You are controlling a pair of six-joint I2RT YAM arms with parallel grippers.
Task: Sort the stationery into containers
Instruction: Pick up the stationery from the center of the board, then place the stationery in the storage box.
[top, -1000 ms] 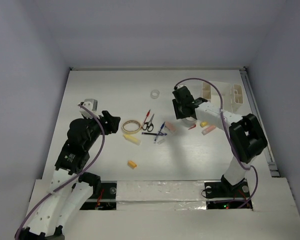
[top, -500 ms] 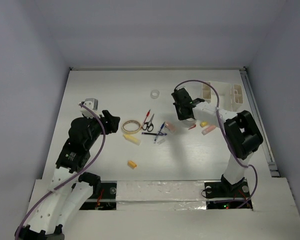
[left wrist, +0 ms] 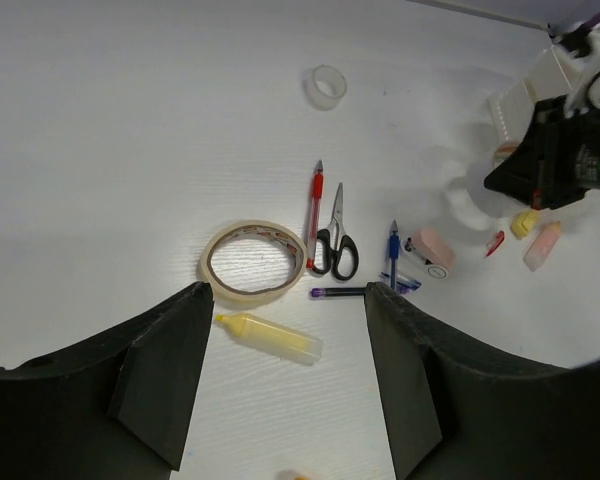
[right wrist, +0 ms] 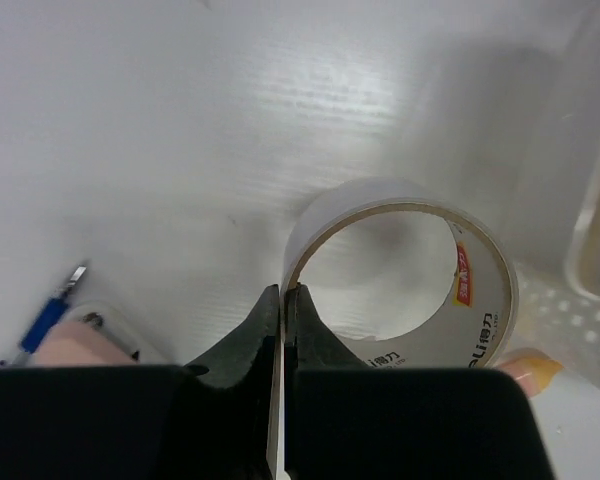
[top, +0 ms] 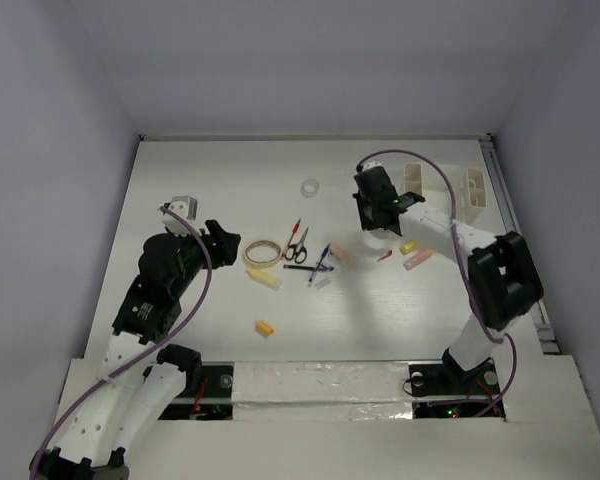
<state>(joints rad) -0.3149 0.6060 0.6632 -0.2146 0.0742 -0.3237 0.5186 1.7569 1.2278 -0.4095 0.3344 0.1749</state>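
Observation:
My right gripper is shut on the wall of a white tape roll, one finger inside the ring and one outside, just left of the white organiser. In the right wrist view the jaws pinch the roll's left edge. My left gripper is open and empty, its jaws above a yellow highlighter and near the beige tape roll. Scissors, a red pen and a blue pen lie in the middle.
A small clear tape roll lies at the back. A pink eraser, a yellow block, a pink block and a small red piece lie below the right gripper. A yellow block lies near the front.
My right gripper has closed on the white tape roll. The left arm has not moved.

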